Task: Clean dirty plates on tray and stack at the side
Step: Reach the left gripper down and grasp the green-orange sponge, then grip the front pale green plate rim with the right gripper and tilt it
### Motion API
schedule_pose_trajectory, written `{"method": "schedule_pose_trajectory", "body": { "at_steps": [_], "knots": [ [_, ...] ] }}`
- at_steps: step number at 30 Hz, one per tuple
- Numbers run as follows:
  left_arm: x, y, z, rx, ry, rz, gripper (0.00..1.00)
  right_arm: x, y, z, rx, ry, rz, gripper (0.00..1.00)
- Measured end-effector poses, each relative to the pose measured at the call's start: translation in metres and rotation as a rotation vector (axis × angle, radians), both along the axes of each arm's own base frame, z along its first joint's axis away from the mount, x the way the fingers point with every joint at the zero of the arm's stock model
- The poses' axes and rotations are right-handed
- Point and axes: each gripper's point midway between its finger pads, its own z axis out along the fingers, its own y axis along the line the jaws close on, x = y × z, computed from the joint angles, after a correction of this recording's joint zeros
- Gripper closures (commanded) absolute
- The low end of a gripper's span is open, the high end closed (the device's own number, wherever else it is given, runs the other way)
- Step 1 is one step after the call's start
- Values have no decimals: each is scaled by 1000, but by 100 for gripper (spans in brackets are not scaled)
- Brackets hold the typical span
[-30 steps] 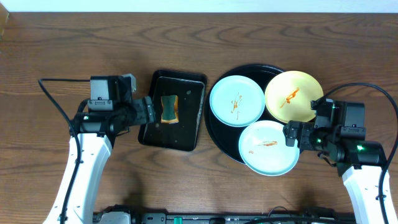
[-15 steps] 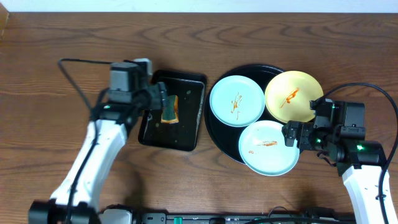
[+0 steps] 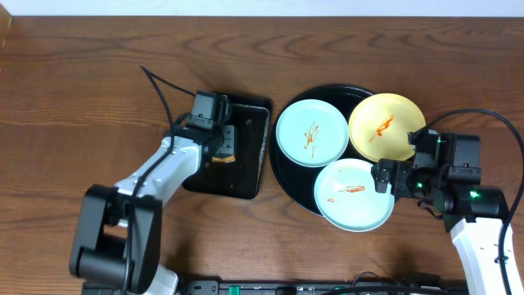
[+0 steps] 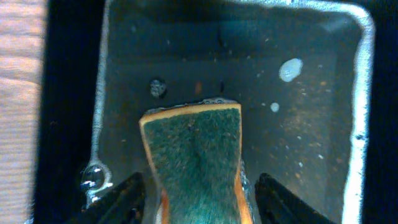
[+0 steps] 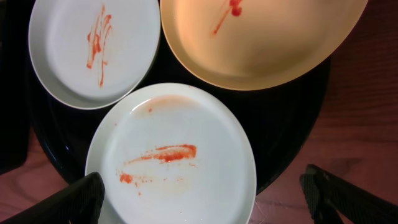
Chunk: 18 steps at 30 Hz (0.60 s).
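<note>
The round tray (image 3: 281, 174) on the bench (image 3: 98, 65) carries three plates, each smeared orange-red: a far mint plate (image 3: 312, 132), a near mint plate (image 3: 354, 194) overhanging the rim, and a yellow plate (image 3: 386, 127). The right claw (image 5: 208, 202) stands wide, its two fingers flanking the near mint plate. The left claw (image 4: 202, 202), half open and closing, straddles the one sponge (image 4: 193, 149) in the small tray (image 4: 305, 124), with a finger just beside each of its sides.
</note>
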Motion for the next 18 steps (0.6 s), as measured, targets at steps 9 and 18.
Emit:
{"method": "schedule_pose_trajectory", "body": {
  "at_steps": [9, 18],
  "knots": [
    [-2, -6, -17, 19, 28, -10, 92, -1, 0, 0, 1, 3, 0, 1],
    [-5, -5, 8, 13, -1, -14, 92, -1, 0, 0, 0, 3, 0, 1]
  ]
}}
